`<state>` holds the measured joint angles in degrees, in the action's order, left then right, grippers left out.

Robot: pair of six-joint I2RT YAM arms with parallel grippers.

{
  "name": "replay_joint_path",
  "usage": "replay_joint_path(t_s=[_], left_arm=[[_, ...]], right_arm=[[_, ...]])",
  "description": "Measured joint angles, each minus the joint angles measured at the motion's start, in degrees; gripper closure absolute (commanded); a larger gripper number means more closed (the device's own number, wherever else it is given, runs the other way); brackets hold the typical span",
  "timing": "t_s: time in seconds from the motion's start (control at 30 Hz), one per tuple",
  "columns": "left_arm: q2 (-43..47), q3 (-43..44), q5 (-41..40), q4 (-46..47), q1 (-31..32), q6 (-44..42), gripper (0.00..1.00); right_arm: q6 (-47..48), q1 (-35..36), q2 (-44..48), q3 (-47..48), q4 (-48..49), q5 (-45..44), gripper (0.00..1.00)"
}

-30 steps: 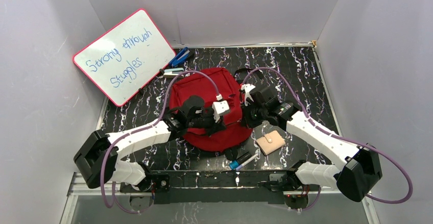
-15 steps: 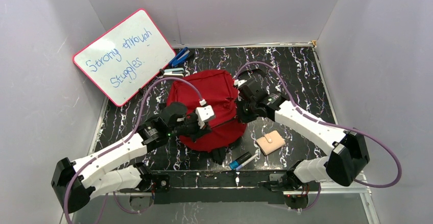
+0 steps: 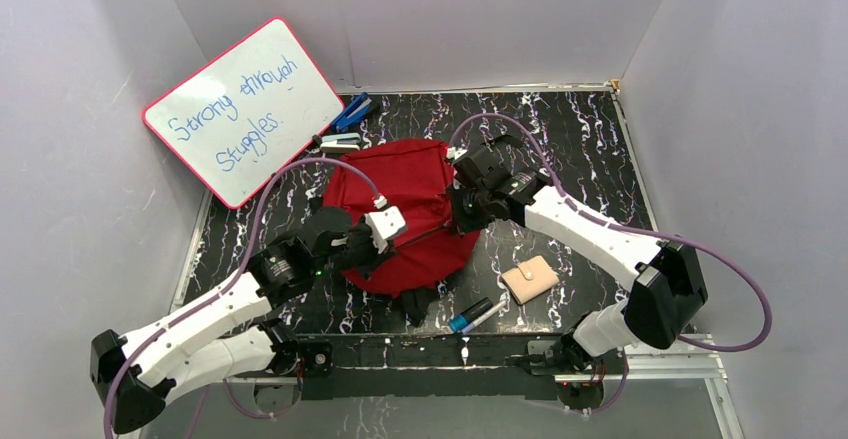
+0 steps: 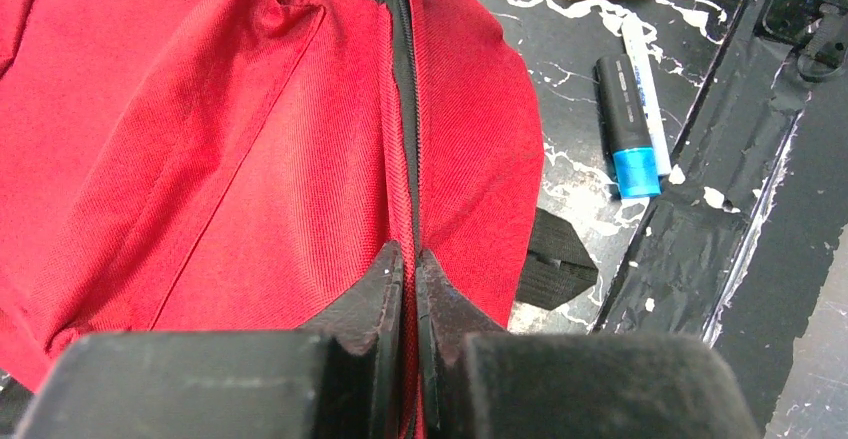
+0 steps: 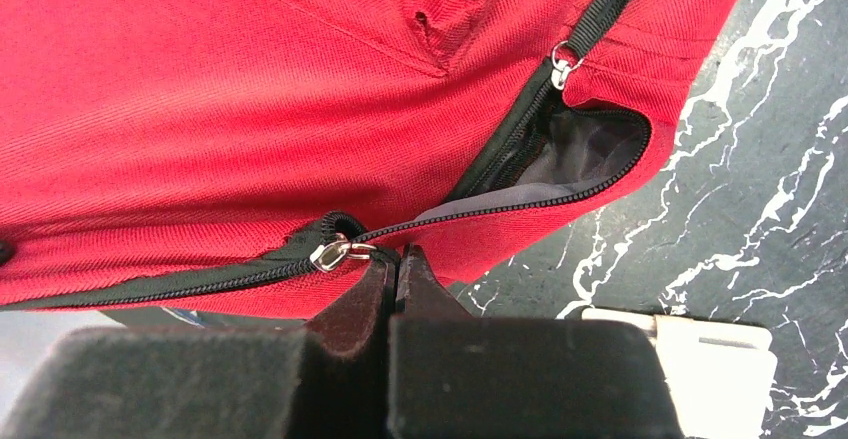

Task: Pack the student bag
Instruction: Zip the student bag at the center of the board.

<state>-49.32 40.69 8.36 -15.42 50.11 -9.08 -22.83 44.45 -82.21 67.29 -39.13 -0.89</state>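
- Between the tips of your left gripper (image 4: 410, 259) runs the black zipper (image 4: 403, 109) of the bag (image 4: 200, 159). The fingers are pressed together on that seam, so this tool is narrow and holds the bag.
- Ahead of those tips the zipper goes straight away across the red cloth, and most of the bag spreads to their left.
- Just right of the tips, a black strap (image 4: 555, 264) end sticks out from under the bag onto the table (image 4: 720, 259).
- Farther right and ahead lies a marker (image 4: 625, 119) with a blue cap, well apart from the fingers.
- At the tips of your right gripper (image 5: 395, 259) sits the metal pull (image 5: 335, 252). Its tab reaches into the closed fingers, so this tool is narrow too and appears pinched on the pull.
- Ahead of that gripper the bag's red side fills your view. Left of the tips the zipper teeth are joined, and right of them they part.
- Ahead and to the right of those tips the gap (image 5: 585, 149) shows grey lining inside.
- Beside the right gripper's body, on its right, a corner of the wallet (image 5: 715, 364) lies on the table, apart from the bag.
- From above, you see the bag lying on the table between the two grippers. The left one meets its near left edge and the right one its right edge.
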Motion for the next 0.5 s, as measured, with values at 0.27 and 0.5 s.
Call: replay_joint_path(t_s=[0.27, 0.5], left_arm=[[0.4, 0.7, -0.3, -4.7, 0.0, -0.6, 0.52], [-3.4, 0.7, 1.7, 0.1, 0.0, 0.6, 0.39]], right_arm=[[8.6, -4.2, 4.4, -1.2, -0.6, 9.3, 1.0], [13.1, -5.9, 8.5, -4.2, -1.5, 16.5, 1.0]])
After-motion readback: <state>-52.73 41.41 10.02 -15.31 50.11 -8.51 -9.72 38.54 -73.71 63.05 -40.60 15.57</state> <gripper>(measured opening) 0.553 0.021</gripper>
